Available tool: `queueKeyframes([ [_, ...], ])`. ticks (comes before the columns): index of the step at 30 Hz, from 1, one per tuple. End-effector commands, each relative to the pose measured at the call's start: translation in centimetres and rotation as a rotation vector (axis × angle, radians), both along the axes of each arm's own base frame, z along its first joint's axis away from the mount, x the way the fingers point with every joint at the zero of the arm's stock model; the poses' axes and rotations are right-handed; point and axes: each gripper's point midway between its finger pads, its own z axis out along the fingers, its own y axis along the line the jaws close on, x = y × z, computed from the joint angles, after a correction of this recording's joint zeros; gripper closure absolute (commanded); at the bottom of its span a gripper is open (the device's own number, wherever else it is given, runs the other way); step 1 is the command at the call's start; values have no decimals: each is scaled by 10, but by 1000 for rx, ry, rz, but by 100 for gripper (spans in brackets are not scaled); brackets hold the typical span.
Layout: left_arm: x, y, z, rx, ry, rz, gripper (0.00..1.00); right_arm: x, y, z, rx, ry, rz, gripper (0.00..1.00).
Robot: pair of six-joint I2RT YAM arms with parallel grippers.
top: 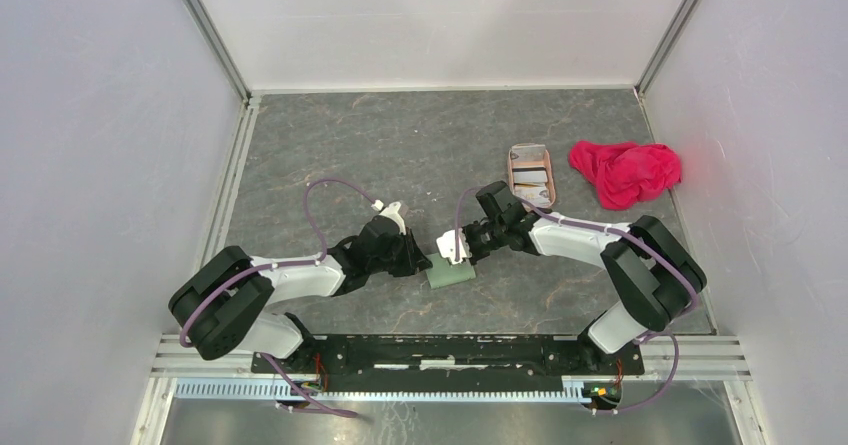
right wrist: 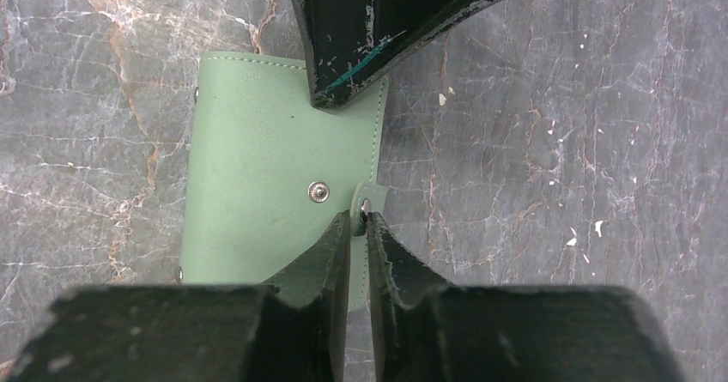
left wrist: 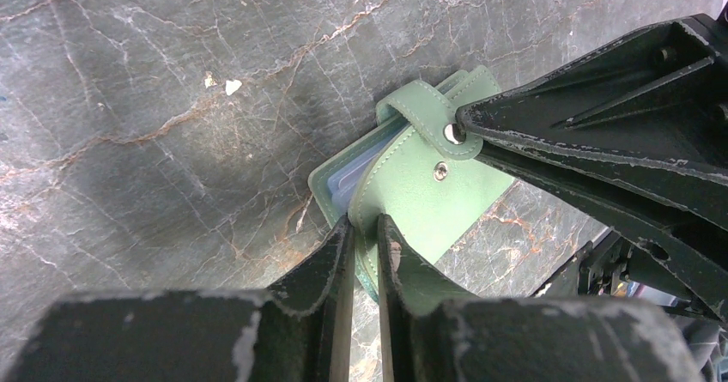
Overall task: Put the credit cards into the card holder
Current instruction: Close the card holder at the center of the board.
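Observation:
The sage-green card holder (top: 452, 272) lies closed on the grey stone tabletop between the two arms. My left gripper (left wrist: 364, 221) is shut on the edge of its cover (left wrist: 429, 202), and the pale blue inner pockets (left wrist: 348, 176) peek out beside that edge. My right gripper (right wrist: 359, 217) is shut on the snap strap (right wrist: 371, 200), which stands off the card holder's (right wrist: 257, 167) side. The snap stud (right wrist: 318, 191) on the cover is bare. The credit cards (top: 532, 177), whitish and dark, lie in the pinkish tray behind the right arm.
The pinkish-brown oblong tray (top: 512, 165) sits at the back right of the tabletop. A crumpled red-pink cloth (top: 625, 170) lies right of it. White walls enclose the table on three sides. Both arms (top: 300, 280) (top: 590, 240) meet near the table's front middle.

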Motion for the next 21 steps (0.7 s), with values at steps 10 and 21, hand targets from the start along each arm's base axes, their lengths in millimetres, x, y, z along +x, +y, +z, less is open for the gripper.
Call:
queueKeyframes([
  [10, -4, 11, -10, 73, 8, -21, 81, -5, 12, 22, 48, 1, 79, 100],
  [21, -4, 16, -15, 99, 26, 7, 84, 2, 19, 41, 68, 15, 12, 100],
])
